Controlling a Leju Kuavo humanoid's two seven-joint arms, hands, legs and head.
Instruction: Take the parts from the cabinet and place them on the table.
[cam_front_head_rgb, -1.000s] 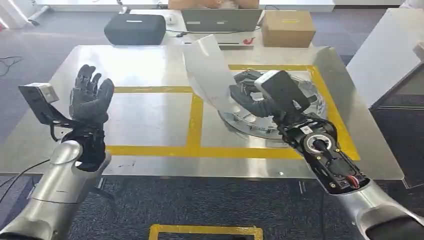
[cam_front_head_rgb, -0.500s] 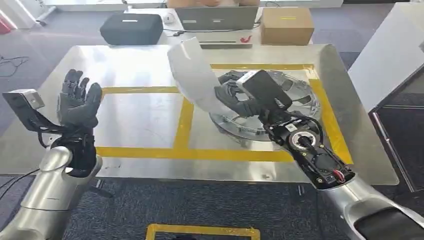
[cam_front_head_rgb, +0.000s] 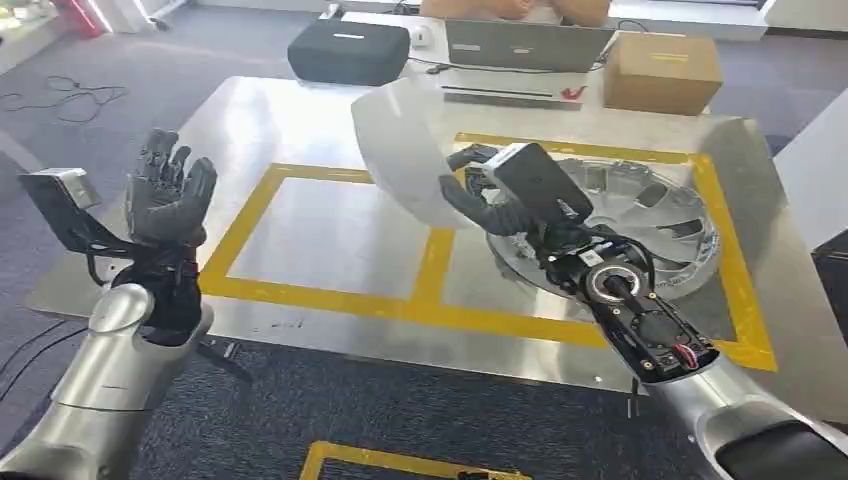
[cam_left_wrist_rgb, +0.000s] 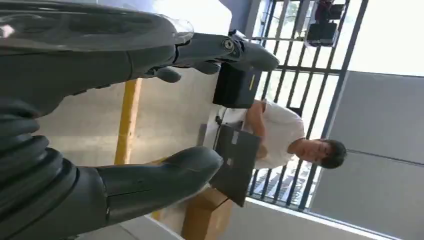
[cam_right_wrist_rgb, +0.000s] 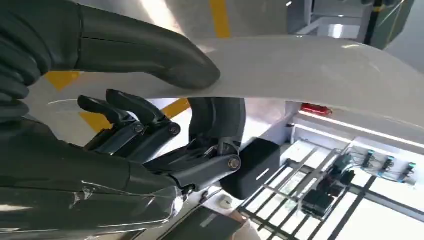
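Note:
My right hand grips a curved white panel part above the steel table, over the yellow tape line between its two marked squares. In the right wrist view the thumb presses on the white panel with the fingers curled under it. A silver wheel cover lies in the right taped square, just behind that hand. My left hand is raised off the table's left front corner, fingers spread and holding nothing; the left wrist view shows its thumb and fingers apart.
A black case, a laptop and a cardboard box line the table's far edge, where a person sits behind the laptop. Yellow tape marks two squares; the left one is bare. A white cabinet edge stands at the right.
The whole picture has shifted, so the camera has turned; the table now lies skewed. My right hand still holds the white panel, now nearer the dividing tape line. The left hand stays raised and open.

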